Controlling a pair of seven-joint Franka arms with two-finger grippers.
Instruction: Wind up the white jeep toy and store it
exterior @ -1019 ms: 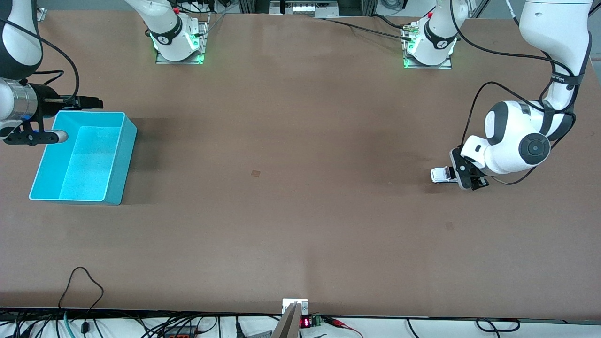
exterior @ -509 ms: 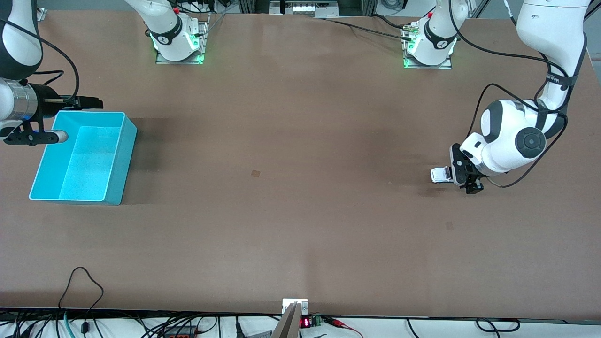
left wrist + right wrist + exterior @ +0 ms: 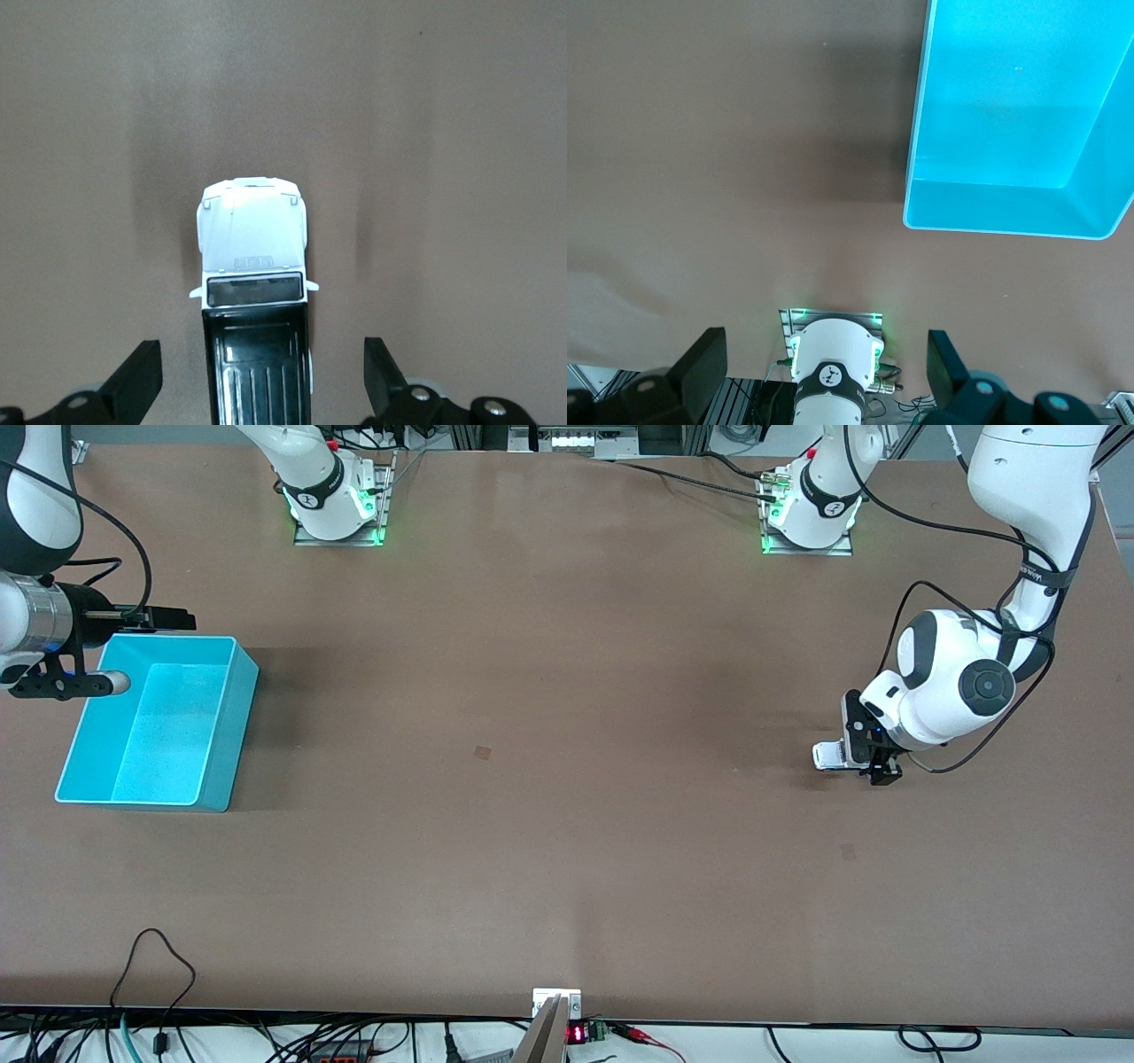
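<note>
We see the left claw [image 3: 257, 390] spread wide around the white jeep toy [image 3: 831, 755] on the surface [image 3: 567, 824]; the right claw [image 3: 824, 381], open, waits over the turquoise bin [image 3: 159, 722].

We count: one white jeep toy [image 3: 829, 755], one turquoise bin [image 3: 158, 723], two arms, two grippers.

The left gripper [image 3: 870, 755] is pointing down close to the tabletop with fingers [image 3: 133, 382] spread wide, while the right gripper [image 3: 151, 646] is waiting, fingers apart.
</note>
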